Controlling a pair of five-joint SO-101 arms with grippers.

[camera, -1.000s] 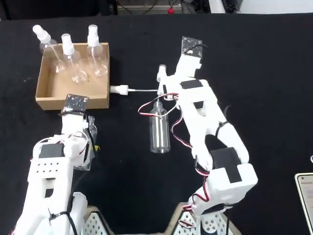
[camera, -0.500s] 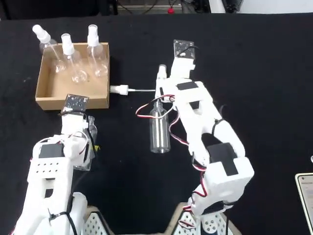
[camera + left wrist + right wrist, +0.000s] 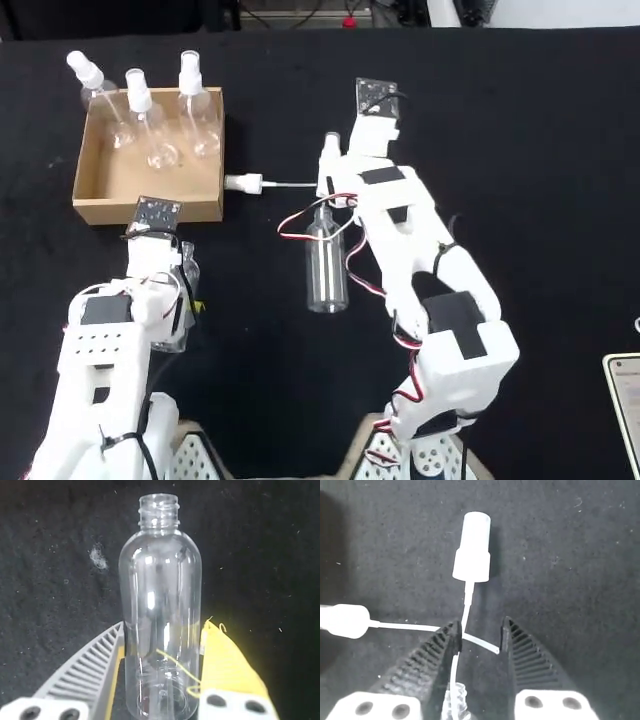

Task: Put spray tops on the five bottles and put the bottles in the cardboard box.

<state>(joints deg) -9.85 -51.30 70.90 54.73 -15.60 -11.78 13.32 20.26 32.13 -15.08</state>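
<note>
A cardboard box [image 3: 110, 208] at the far left holds three clear bottles [image 3: 157, 140] with spray tops on. My left gripper [image 3: 178, 285] is shut on a capless clear bottle [image 3: 160, 600] near the front left, its open neck pointing away from the wrist. Another capless bottle [image 3: 327, 262] lies on the black table in the middle. Two loose spray tops lie just beyond it, one [image 3: 472, 547] farther off and one [image 3: 342, 621] towards the box, their thin tubes crossing. My right gripper [image 3: 479, 637] stands open low over that crossing, one finger beside the farther top's tube.
The black table [image 3: 530, 180] is bare to the right and at the back. A flat white object [image 3: 625, 395] pokes in at the right edge. Red and white cables [image 3: 300, 225] loop off the right arm beside the lying bottle.
My right arm has shifted a little to the left, over the loose spray tops. The left arm and its bottle have barely moved.
</note>
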